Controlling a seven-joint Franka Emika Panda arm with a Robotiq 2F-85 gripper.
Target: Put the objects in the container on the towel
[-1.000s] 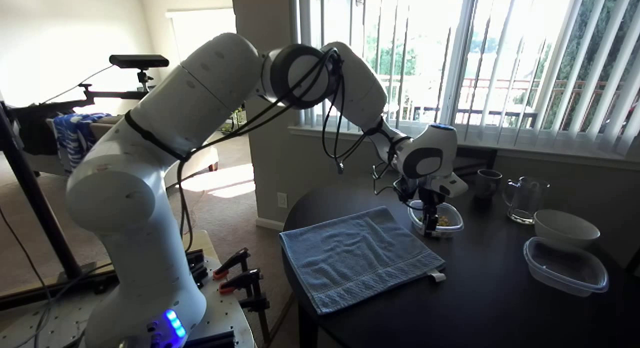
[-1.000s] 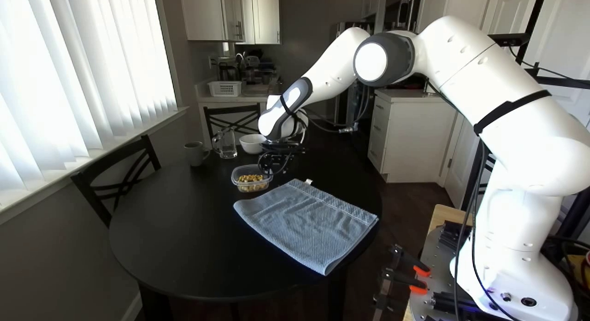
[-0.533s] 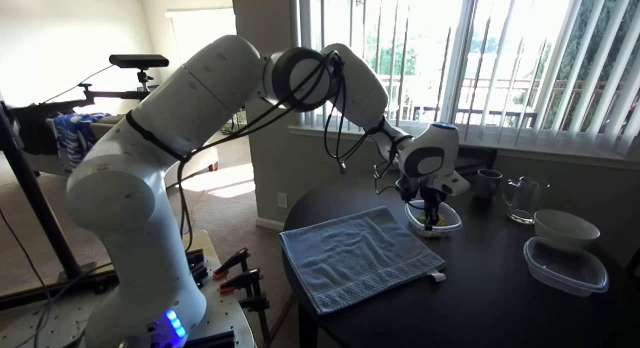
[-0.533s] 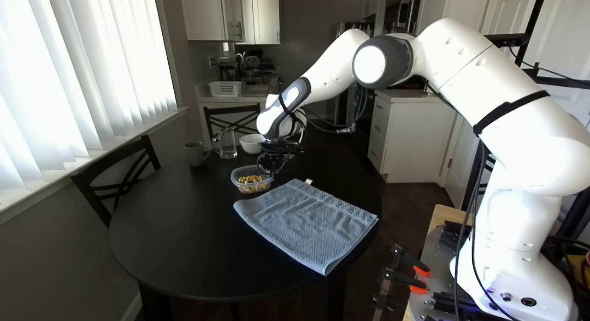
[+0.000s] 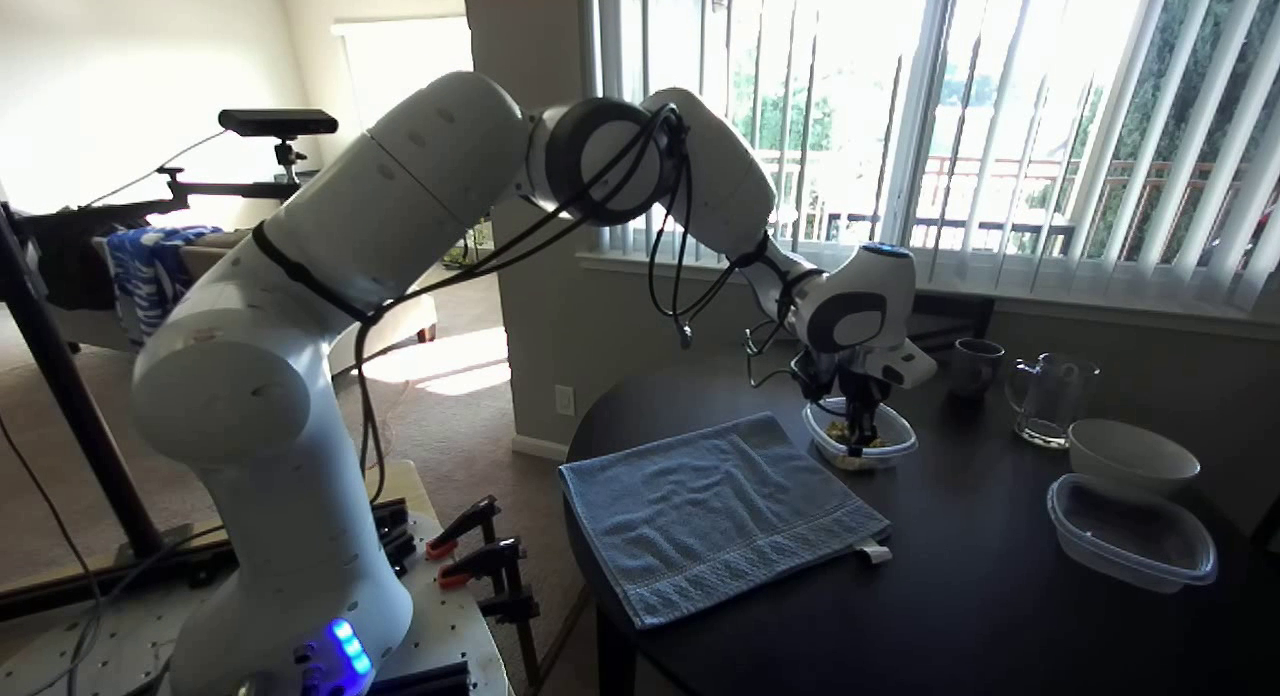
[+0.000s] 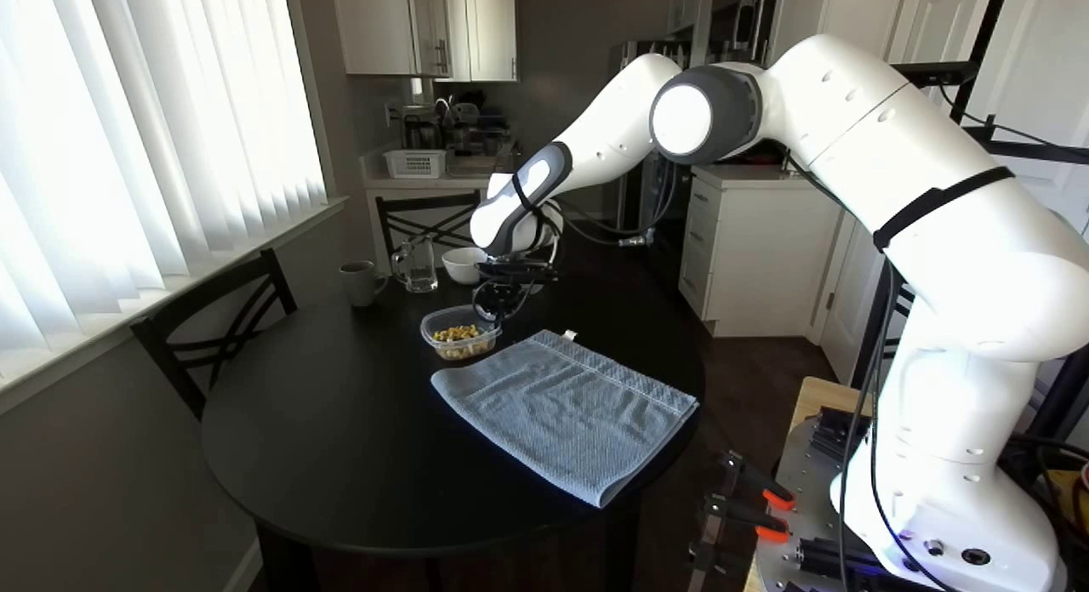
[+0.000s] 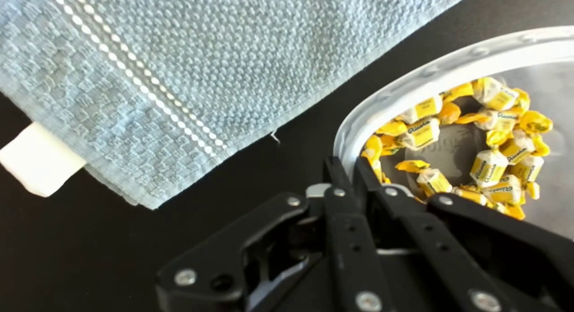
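Tool (image 7: 349, 165) tight on rim of container (image 7: 426, 81), narrow strip of dark table (image 7: 309, 132) between it and edge of towel (image 7: 233, 56).

Daylight from the window (image 5: 860, 56), overexposed at upper right in an exterior view, leaves the table (image 5: 980, 616) dim. In the wrist view, the gripper (image 7: 349, 166) at lower centre is slightly blurred.

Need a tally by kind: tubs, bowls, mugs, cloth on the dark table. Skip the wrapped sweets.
Tubs, sweets tub and second tub: 2
Bowl: 1
Opaque mug: 1
Clear glass mug: 1
Towel: 1
Total: 6
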